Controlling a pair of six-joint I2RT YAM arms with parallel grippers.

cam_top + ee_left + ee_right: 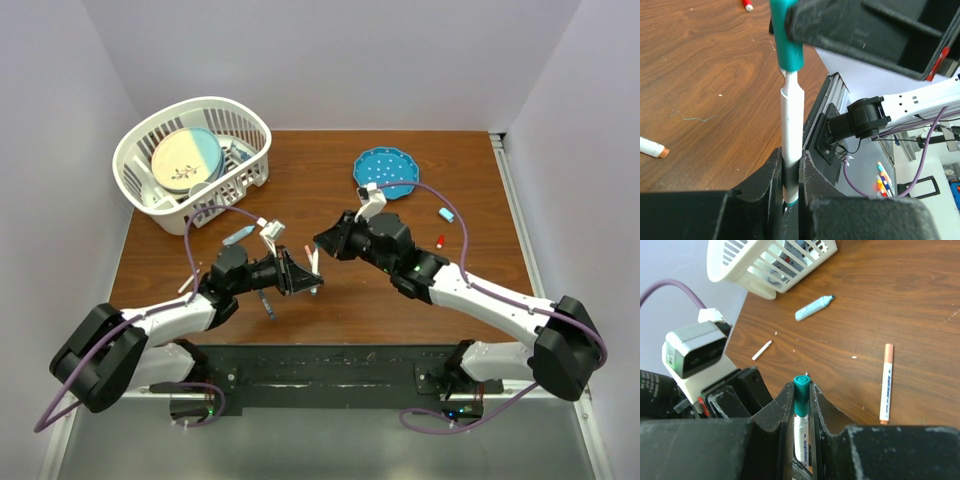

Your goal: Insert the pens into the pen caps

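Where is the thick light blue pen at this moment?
In the top view the thick light blue pen lies on the brown wooden table's left side, beside the white plastic basket, just beyond the left arm.

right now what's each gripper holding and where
Left gripper clamps the white pen by its rear barrel; right gripper pinches the teal cap by its sides, at the pen's tip.

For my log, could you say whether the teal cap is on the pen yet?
Partly on: teal cap covers the pen tip; its neck shows.
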